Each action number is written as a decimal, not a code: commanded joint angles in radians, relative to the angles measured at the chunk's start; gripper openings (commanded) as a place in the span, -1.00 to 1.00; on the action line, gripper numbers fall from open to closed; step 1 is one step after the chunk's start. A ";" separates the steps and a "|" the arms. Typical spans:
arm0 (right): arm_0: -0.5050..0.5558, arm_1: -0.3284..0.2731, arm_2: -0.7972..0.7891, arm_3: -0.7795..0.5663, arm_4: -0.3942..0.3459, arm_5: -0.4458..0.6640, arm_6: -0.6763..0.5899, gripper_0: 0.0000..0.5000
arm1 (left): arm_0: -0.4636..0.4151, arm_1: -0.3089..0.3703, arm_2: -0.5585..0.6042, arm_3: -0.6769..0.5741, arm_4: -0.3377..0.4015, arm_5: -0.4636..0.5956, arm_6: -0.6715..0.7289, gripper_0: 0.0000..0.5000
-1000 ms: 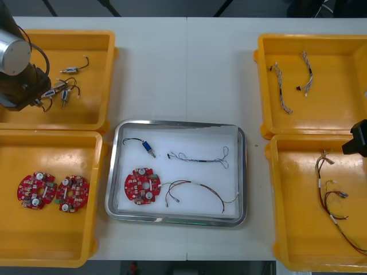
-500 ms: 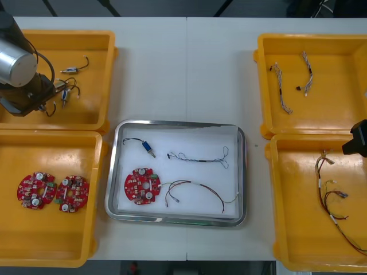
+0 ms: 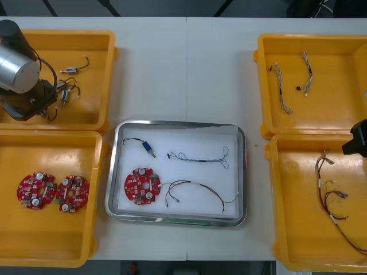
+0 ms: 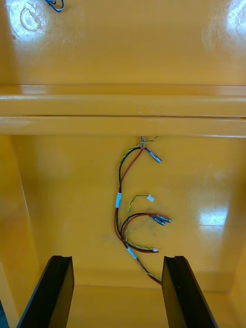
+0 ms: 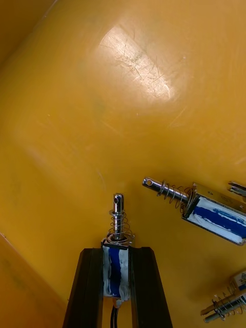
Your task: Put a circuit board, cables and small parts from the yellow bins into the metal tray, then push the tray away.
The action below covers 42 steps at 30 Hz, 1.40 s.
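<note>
My left gripper (image 5: 120, 279) is shut on a small metal part (image 5: 118, 225), blue and white with a spring pin, held just above the floor of the far left yellow bin (image 3: 97, 63). Another small metal part (image 5: 212, 212) lies close beside it. In the front view the left gripper (image 3: 47, 98) sits at that bin's left side. The metal tray (image 3: 243, 172) holds a round red circuit board (image 3: 142, 185), a small metal part (image 3: 148, 146), a blue and white cable (image 3: 198, 156) and a red and yellow cable (image 3: 195, 192). My right gripper (image 4: 117, 292) hangs open over red and yellow cables (image 4: 130, 215).
Two circuit boards (image 3: 35, 190) lie in the near left bin (image 3: 97, 229). Loose small parts (image 3: 71, 70) rest in the far left bin. The far right bin (image 3: 261, 86) holds blue and white cables (image 3: 281, 86). The right arm (image 3: 358, 137) is parked at the near right bin (image 3: 275, 229).
My left gripper has moved a little to the right, toward the cluster of small parts, with one part in its fingers. The right arm has not moved.
</note>
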 commanded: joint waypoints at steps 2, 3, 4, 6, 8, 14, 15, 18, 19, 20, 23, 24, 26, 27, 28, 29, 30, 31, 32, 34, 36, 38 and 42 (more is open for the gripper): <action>0.011 -0.042 -0.023 -0.025 -0.009 -0.006 0.019 1.00 | 0.000 0.048 -0.008 0.000 0.007 -0.020 -0.085 -0.27; 0.011 -0.042 -0.023 -0.025 -0.009 -0.006 0.019 1.00 | 0.002 0.048 -0.008 0.000 0.009 -0.020 -0.083 0.00; 0.011 -0.042 -0.023 -0.025 -0.009 -0.006 0.019 1.00 | 0.000 0.048 -0.008 -0.002 0.009 -0.020 -0.085 0.12; 0.011 -0.042 -0.023 -0.025 -0.009 -0.006 0.019 1.00 | 0.000 0.048 -0.008 -0.003 0.007 -0.021 -0.085 0.40; 0.011 -0.042 -0.023 -0.025 -0.009 -0.006 0.019 1.00 | 0.000 0.048 -0.008 -0.006 0.009 -0.020 -0.083 0.58; 0.011 -0.042 -0.023 -0.025 -0.009 -0.006 0.019 1.00 | 0.000 0.049 0.012 -0.012 0.012 -0.006 -0.085 0.87; 0.011 -0.042 -0.023 -0.025 -0.009 -0.006 0.019 1.00 | 0.000 0.049 0.012 -0.012 0.014 -0.006 -0.085 0.87; 0.011 -0.042 -0.023 -0.025 -0.009 -0.006 0.019 1.00 | 0.002 0.048 0.012 -0.012 0.027 -0.004 -0.091 0.88; 0.011 -0.042 -0.023 -0.025 -0.009 -0.006 0.019 1.00 | 0.002 0.049 0.012 -0.009 0.034 -0.004 -0.094 0.88; 0.011 -0.042 -0.023 -0.025 -0.009 -0.006 0.019 1.00 | 0.002 0.048 0.012 -0.009 0.043 -0.004 -0.100 0.88; 0.011 -0.042 -0.023 -0.025 -0.009 -0.006 0.019 1.00 | 0.002 0.049 0.012 0.003 0.072 -0.004 -0.114 0.88; 0.011 -0.042 -0.023 -0.025 -0.009 -0.006 0.019 1.00 | 0.002 0.049 0.012 0.005 0.075 -0.004 -0.117 0.89; 0.011 -0.042 -0.023 -0.025 -0.009 -0.006 0.019 1.00 | 0.002 0.049 0.012 0.011 0.081 -0.004 -0.128 0.88; 0.011 -0.042 -0.023 -0.025 -0.009 -0.006 0.019 1.00 | 0.002 0.048 0.012 0.011 0.083 -0.004 -0.131 0.88; 0.011 -0.042 -0.023 -0.025 -0.009 -0.006 0.019 1.00 | 0.002 0.049 0.010 0.017 0.086 -0.006 -0.134 0.88; 0.011 -0.042 -0.023 -0.025 -0.009 -0.006 0.019 1.00 | 0.002 0.049 0.012 0.023 0.089 -0.006 -0.141 0.88; 0.011 -0.042 -0.023 -0.025 -0.009 -0.006 0.019 1.00 | 0.002 0.048 0.012 0.029 0.090 -0.009 -0.158 0.89; 0.011 -0.042 -0.023 -0.025 -0.009 -0.006 0.019 1.00 | 0.002 0.048 0.012 0.035 0.090 -0.009 -0.167 0.88; 0.011 -0.042 -0.023 -0.025 -0.009 -0.006 0.019 1.00 | 0.002 0.048 0.012 0.045 0.090 -0.010 -0.181 0.88; 0.011 -0.042 -0.023 -0.025 -0.009 -0.006 0.019 1.00 | 0.002 0.048 0.012 0.055 0.090 -0.020 -0.192 0.88; 0.011 -0.042 -0.023 -0.025 -0.009 -0.006 0.019 1.00 | 0.002 0.049 0.012 0.060 0.089 -0.029 -0.195 0.88; 0.011 -0.042 -0.023 -0.025 -0.009 -0.006 0.019 1.00 | 0.002 0.049 0.012 0.060 0.089 -0.030 -0.197 0.89; 0.011 -0.042 -0.023 -0.025 -0.009 -0.006 0.019 1.00 | 0.002 0.048 0.012 0.060 0.093 -0.035 -0.200 0.88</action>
